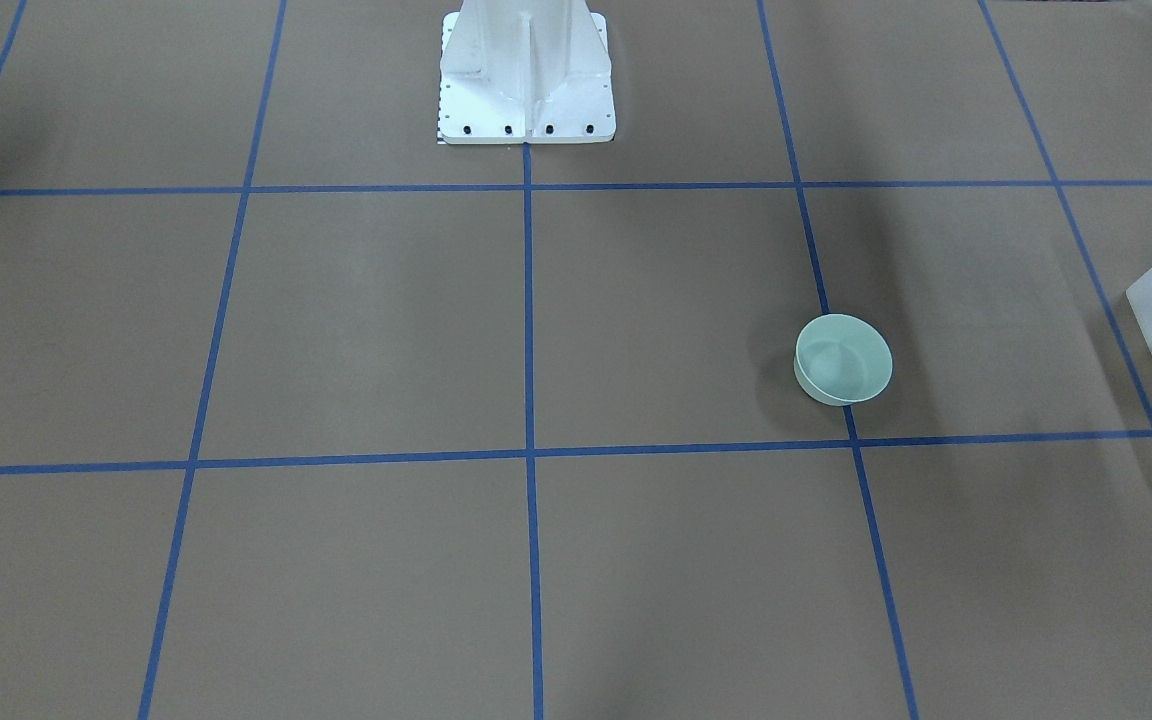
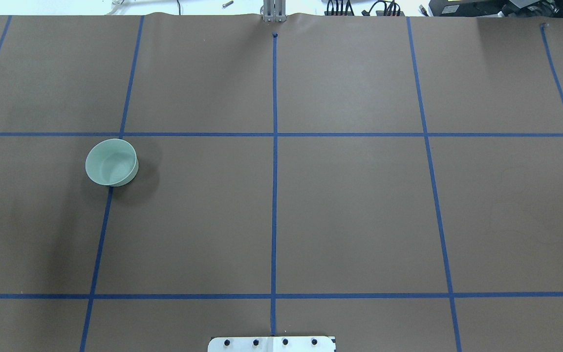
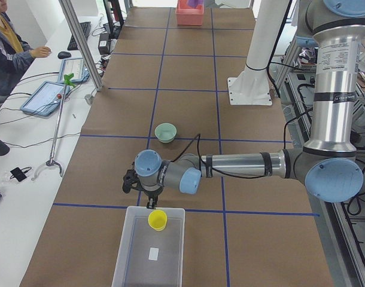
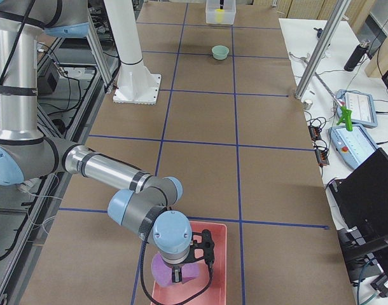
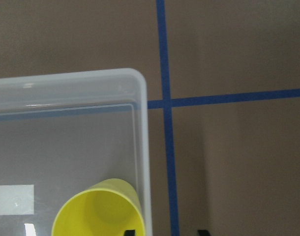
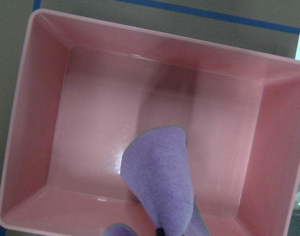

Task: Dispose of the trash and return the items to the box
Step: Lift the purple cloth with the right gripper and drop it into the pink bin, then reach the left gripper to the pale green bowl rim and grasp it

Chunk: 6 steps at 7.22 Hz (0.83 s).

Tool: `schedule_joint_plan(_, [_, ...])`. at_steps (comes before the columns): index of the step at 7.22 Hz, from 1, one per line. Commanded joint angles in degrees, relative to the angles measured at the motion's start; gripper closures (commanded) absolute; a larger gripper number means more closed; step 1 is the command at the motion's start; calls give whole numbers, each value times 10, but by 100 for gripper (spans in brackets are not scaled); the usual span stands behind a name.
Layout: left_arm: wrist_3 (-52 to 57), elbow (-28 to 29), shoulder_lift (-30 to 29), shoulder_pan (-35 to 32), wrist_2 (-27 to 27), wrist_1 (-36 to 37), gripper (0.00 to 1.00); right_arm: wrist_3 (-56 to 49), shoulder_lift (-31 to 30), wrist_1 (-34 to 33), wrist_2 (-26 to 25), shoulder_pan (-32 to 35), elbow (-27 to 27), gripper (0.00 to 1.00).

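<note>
The yellow cup (image 5: 98, 214) sits inside the translucent box (image 5: 142, 128), against its wall; it also shows in the exterior left view (image 3: 157, 219). My left gripper (image 5: 166, 233) hovers over the box's short edge, open, with one fingertip (image 5: 130, 232) over the cup's rim and the other outside the box. The mint-green bowl (image 2: 111, 162) stands upright on the brown table, apart from the box (image 3: 125, 251). My right gripper (image 4: 175, 276) hangs over a pink bin (image 6: 37, 123), shut on a purple cloth (image 6: 160, 191) that dangles into it.
The white post's foot (image 1: 526, 80) stands at the middle of the table's robot side. Blue tape lines grid the brown table. An operator (image 3: 6, 48) sits at a side desk with tablets, beyond the table's far edge.
</note>
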Motion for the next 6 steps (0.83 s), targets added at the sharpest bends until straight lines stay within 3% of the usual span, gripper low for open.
schedule_joint_plan(1, [-12, -141, -41, -2, 1, 190, 2, 3, -15, 62, 4, -1, -43, 0])
schedule_joint_plan(2, [-104, -164, -47, 19, 2, 190, 2, 4, -16, 111, 6, -1, -78, 0])
schedule_joint_plan(3, [-191, -177, -41, 72, 3, 141, 2, 6, -15, 135, 7, -1, -89, 0])
schedule_joint_plan(4, [-288, -173, -39, 134, 22, 78, 2, 25, -8, 139, 34, -1, -63, 0])
schedule_joint_plan(5, [-389, -153, -38, 211, 80, 7, 2, 107, -7, 138, 64, -25, -14, 0])
schedule_joint_plan(6, [-470, -115, -42, 262, 97, -76, 2, 194, -7, 138, 67, -79, 40, 0])
